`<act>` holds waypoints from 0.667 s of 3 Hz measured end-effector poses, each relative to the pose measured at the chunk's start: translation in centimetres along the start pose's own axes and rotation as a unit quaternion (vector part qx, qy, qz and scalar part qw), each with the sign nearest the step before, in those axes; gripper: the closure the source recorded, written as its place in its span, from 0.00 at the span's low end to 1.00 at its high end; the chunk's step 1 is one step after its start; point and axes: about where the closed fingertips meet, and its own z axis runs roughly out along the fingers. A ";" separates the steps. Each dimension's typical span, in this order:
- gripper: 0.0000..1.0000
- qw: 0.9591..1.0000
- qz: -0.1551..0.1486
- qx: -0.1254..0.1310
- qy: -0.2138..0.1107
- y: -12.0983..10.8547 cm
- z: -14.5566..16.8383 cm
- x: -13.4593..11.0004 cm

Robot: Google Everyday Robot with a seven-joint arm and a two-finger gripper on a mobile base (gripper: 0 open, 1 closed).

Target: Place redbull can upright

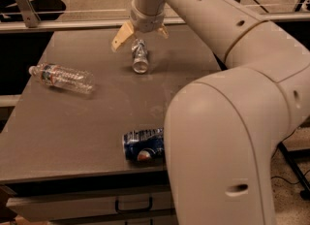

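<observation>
The redbull can [140, 56] is a slim silver can with blue patches. It lies on its side near the far middle of the grey table [72, 127], its shiny round end facing me. My gripper [140, 36] hangs just above the can's far end. Its two tan fingers [122, 36] are spread wide, one to each side of the can, and hold nothing. The arm comes in from the right and fills much of the view.
A clear plastic water bottle [62, 77] lies on its side at the table's left. A dark blue Pepsi can [143, 145] lies on its side near the front edge, partly hidden by the arm. A drawer front [97, 204] is below.
</observation>
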 end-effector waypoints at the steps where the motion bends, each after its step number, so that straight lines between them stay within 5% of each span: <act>1: 0.00 0.998 0.059 0.019 0.021 -0.4 1.5 -0.3; 2: 0.17 0.994 0.101 0.031 0.041 -0.7 2.6 -0.2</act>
